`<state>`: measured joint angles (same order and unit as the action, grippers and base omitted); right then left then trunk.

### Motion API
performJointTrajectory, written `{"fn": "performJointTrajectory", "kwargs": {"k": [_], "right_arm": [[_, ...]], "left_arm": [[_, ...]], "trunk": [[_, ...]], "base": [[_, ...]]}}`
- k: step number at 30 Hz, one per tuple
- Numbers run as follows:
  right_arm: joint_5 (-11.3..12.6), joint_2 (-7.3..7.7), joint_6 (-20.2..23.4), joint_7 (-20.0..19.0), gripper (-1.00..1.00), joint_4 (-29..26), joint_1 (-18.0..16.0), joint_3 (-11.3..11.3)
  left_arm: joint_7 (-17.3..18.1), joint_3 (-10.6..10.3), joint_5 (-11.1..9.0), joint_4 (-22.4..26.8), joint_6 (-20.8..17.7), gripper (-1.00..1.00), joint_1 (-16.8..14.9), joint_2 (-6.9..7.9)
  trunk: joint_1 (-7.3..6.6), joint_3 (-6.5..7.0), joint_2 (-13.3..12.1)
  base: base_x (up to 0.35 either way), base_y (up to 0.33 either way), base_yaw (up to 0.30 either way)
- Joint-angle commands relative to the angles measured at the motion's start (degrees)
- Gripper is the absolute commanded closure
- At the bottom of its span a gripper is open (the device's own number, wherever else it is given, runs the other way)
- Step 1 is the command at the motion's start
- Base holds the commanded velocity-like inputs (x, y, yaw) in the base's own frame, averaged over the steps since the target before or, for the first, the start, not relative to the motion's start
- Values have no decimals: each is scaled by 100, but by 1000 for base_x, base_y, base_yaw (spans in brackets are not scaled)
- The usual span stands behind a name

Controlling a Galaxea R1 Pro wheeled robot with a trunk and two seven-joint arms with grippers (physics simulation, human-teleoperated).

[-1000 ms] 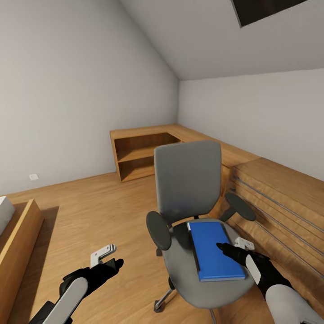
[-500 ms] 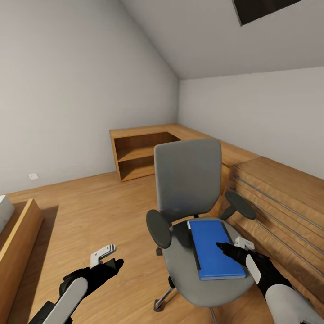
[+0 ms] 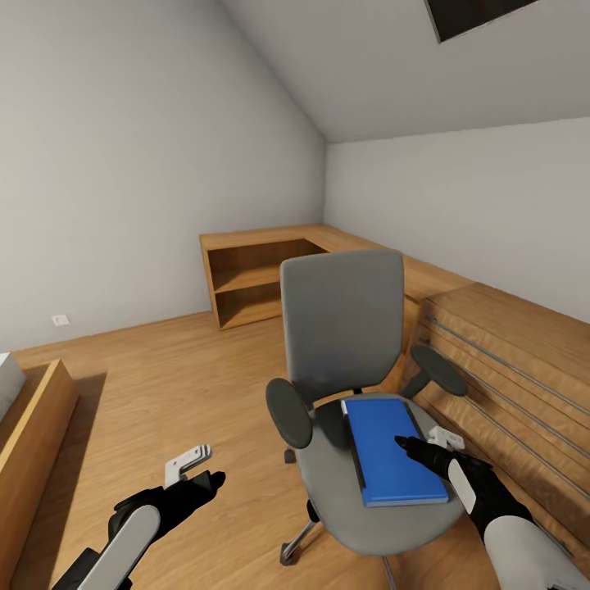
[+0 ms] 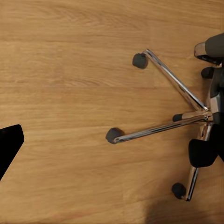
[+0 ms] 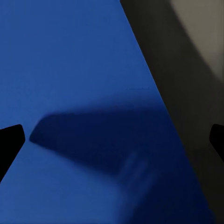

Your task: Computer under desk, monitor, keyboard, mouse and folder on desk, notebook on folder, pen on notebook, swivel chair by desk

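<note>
The grey swivel chair [image 3: 342, 319] stands in the middle of the room, facing me, with the blue folder [image 3: 390, 447] lying flat on its seat. My right gripper [image 3: 403, 443] hovers just over the folder's near right part and is open; in the right wrist view the blue folder [image 5: 70, 70] lies close beneath it, with a black fingertip [image 5: 10, 140] at each side edge. My left gripper [image 3: 215, 477] hangs open over the wood floor to the left of the chair. The left wrist view looks down on the chair's chrome star base [image 4: 158, 128]. The desk is out of view.
A light-wood chest with long bar handles [image 3: 524, 369] stands close on the chair's right. A low open wooden shelf unit [image 3: 254, 279] fills the far corner. A wooden bed frame [image 3: 33, 426] sits at the left edge. Open floor [image 3: 164, 385] lies between.
The chair with the folder has edged slightly away from me. My right gripper has crept a little forward over the folder. The left arm has not moved.
</note>
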<state>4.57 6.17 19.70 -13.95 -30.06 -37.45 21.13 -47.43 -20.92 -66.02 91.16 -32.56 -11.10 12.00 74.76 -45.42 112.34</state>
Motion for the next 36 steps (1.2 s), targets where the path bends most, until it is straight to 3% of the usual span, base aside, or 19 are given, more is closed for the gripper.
{"fn": "performJointTrajectory", "kwargs": {"k": [1, 21, 36], "right_arm": [[0, -2, 34, 2, -100, 195, 1, 22], [0, -10, 25, 5, -100, 199, 1, 21], [0, -10, 25, 5, -100, 195, 1, 20]], "left_arm": [[-43, -9, -41, 7, -3, -100, -6, 5], [-35, -9, -34, 7, 5, -100, -6, 22], [-38, -9, -34, 7, 4, -100, -6, 22]], "trunk": [[0, -6, 2], [0, -6, 2], [0, -6, 2]], "base": [[0, 0, 0], [-5, 0, 0], [-166, 0, 0]]}}
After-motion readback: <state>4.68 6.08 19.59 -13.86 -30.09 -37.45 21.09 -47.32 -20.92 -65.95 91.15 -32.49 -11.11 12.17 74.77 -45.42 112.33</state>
